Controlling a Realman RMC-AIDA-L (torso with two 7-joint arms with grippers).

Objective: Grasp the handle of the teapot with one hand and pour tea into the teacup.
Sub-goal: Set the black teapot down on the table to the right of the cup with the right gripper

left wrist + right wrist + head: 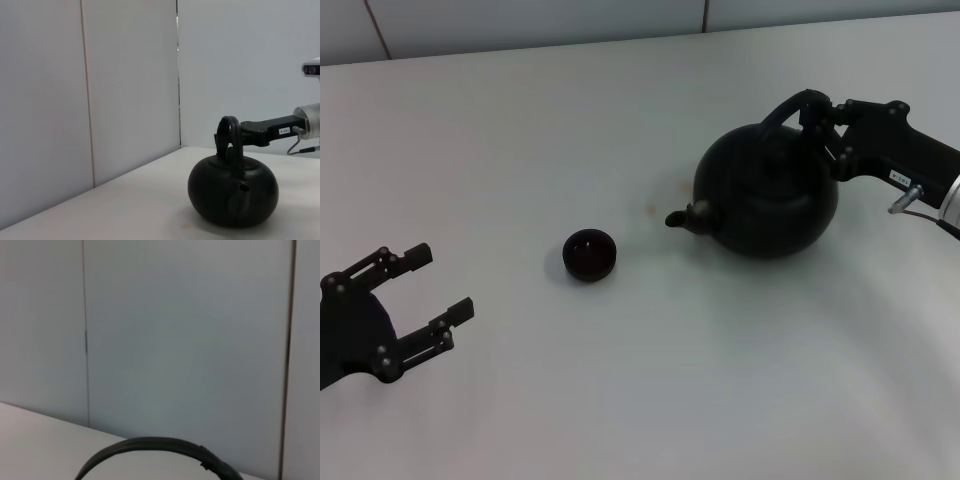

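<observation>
Left gripper (432, 285): jaws wide open, empty, parked well apart from the teacup (589, 254).
Teapot (767, 190): spout points at the teacup.
Right gripper (822, 118): at the handle (782, 113), at the end away from the spout; holding it.

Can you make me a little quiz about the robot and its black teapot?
1. True or false: the teapot stands upright on the table.
2. Which gripper is at the handle: A) left gripper, B) right gripper?
3. What small thing sits beyond the spout?

Key:
1. True.
2. B. The left gripper rests apart, jaws spread.
3. The teacup.
</observation>
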